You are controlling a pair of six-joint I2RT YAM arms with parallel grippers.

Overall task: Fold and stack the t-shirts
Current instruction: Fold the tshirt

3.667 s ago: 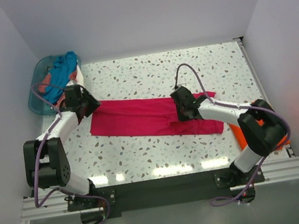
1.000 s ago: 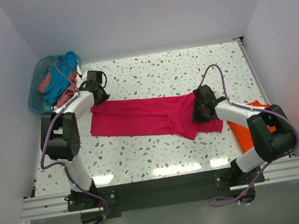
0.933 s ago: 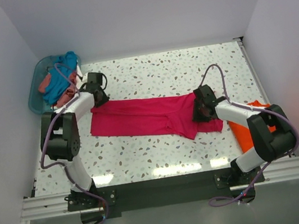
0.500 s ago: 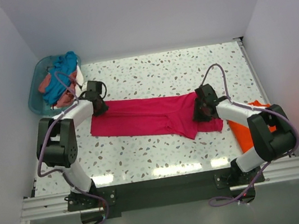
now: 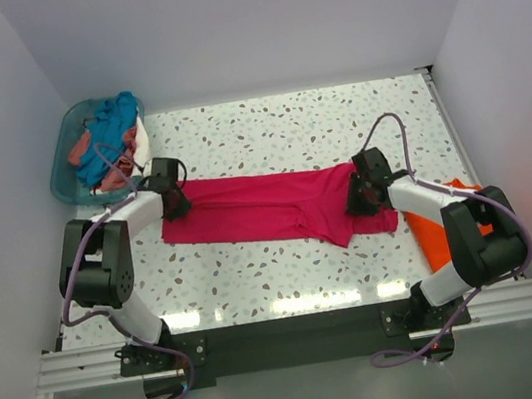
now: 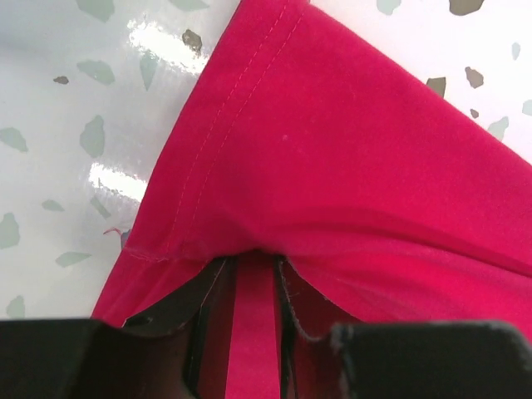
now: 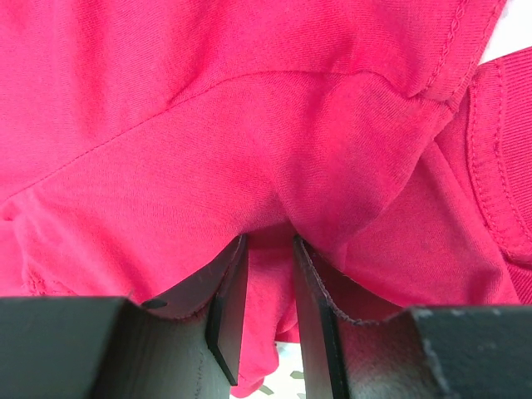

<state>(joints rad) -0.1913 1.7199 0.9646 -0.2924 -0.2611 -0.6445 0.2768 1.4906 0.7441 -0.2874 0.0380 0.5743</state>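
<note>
Teal plastic basin (image 5: 66, 162): at the far left corner of the table (image 5: 275, 127), just beyond and outboard of the left tool; holds a heap of crumpled tees, a teal tee (image 5: 111, 128) uppermost, a salmon tee (image 5: 83, 145) beside it and a white tee (image 5: 142, 143) at the basin's inner side. Left tool (image 5: 174, 200): low at the table, at the left end of the magenta t-shirt (image 5: 267, 207); in the wrist view (image 6: 256, 278) its two fingers (image 6: 205, 301) are drawn nearly together with a fold of the magenta fabric pinched between them, the stitched hem running away ahead of the tool and to its left over bare speckled table. Magenta t-shirt: lies flat as a long band across the middle of the table, stretched between the two tools, its near edge dipping to a loose point closer to the right tool. Right tool (image 5: 363, 194): low at the right end of the same garment; in the wrist view (image 7: 268, 291) its fingers (image 7: 228, 309) stand almost closed on a gathered ridge of magenta fabric, cloth filling the whole field ahead of it, with a ribbed seam to the tool's right. Orange t-shirt (image 5: 430, 234): lies at the right edge of the table, just to the near side and outboard of the right tool, partly hidden under the right arm; whether it touches the magenta one cannot be told.
</note>
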